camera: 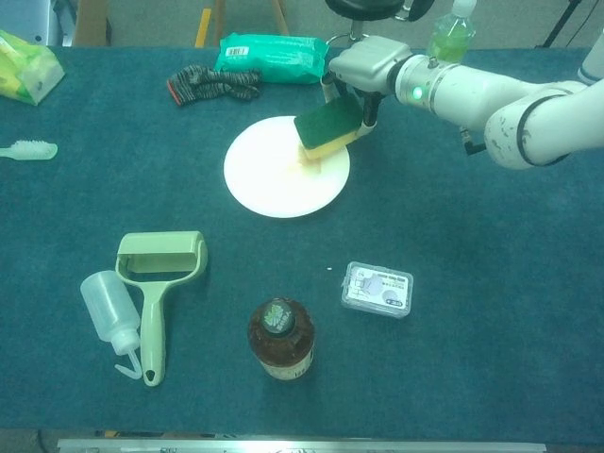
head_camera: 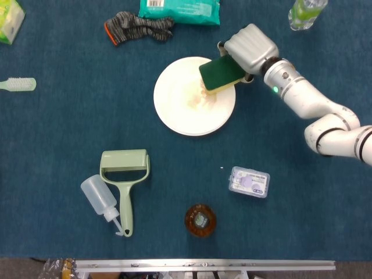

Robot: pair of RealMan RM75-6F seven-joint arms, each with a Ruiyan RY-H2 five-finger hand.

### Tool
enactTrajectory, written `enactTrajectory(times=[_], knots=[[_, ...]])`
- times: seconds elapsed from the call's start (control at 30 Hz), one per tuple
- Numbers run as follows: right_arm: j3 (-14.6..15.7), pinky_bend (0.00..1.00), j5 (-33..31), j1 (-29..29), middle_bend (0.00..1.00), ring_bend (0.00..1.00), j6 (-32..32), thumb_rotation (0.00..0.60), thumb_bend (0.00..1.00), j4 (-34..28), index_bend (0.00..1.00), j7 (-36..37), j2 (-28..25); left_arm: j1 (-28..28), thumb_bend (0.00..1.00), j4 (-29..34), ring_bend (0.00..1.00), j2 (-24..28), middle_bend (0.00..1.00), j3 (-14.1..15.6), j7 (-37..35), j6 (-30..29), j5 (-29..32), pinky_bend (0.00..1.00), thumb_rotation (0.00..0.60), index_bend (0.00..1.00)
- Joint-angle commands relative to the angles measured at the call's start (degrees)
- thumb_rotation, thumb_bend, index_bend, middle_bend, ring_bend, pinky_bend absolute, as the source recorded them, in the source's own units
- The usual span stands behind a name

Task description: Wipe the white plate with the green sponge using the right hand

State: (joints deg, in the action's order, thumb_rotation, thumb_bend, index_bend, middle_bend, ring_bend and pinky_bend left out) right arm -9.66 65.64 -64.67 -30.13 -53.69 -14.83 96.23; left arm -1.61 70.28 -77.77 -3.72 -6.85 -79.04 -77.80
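Observation:
The white plate (head_camera: 189,107) (camera: 274,175) lies on the blue table, a little past its middle. My right hand (head_camera: 250,47) (camera: 370,64) holds the green sponge (head_camera: 222,72) (camera: 327,124), green face up and yellow foam underneath. The sponge is tilted over the plate's far right rim; whether it touches the plate I cannot tell. A faint yellowish smear shows on the plate under the sponge. My left hand is in neither view.
A striped glove (head_camera: 138,26) and a teal wipes pack (head_camera: 180,10) lie beyond the plate. A green bottle (head_camera: 305,11) stands far right. Nearer are a green roller (head_camera: 124,174), squeeze bottle (head_camera: 100,197), brown bottle (head_camera: 200,220) and small clear box (head_camera: 249,181). A brush (head_camera: 17,84) lies left.

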Motion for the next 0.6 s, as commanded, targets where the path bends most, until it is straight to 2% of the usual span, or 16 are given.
enactTrajectory(times=[0.03, 0.43, 0.6], knots=[[-0.4, 0.39, -0.8, -0.3, 0.52, 0.47, -0.3, 0.6, 0.11, -0.9, 0.39, -1.0, 0.1, 0.0, 0.36, 0.1, 0.3, 0.0, 0.34, 0.0, 0.1, 0.0, 0.0, 0.46, 0.6, 0.42], [-0.8, 0.39, 0.4, -3.3, 0.52, 0.47, 2.5, 0.6, 0.11, 1.8, 0.39, 1.1, 4.5, 0.5, 0.36, -0.9, 0.3, 0.1, 0.34, 0.1, -1.2, 0.0, 0.4, 0.46, 0.6, 0.42], [0.0, 0.39, 0.8, -3.2, 0.52, 0.47, 3.3, 0.6, 0.11, 2.5, 0.39, 1.2, 4.3, 0.7, 0.36, -1.6, 0.3, -0.2, 0.34, 0.1, -1.9, 0.0, 0.5, 0.46, 0.6, 0.42]])
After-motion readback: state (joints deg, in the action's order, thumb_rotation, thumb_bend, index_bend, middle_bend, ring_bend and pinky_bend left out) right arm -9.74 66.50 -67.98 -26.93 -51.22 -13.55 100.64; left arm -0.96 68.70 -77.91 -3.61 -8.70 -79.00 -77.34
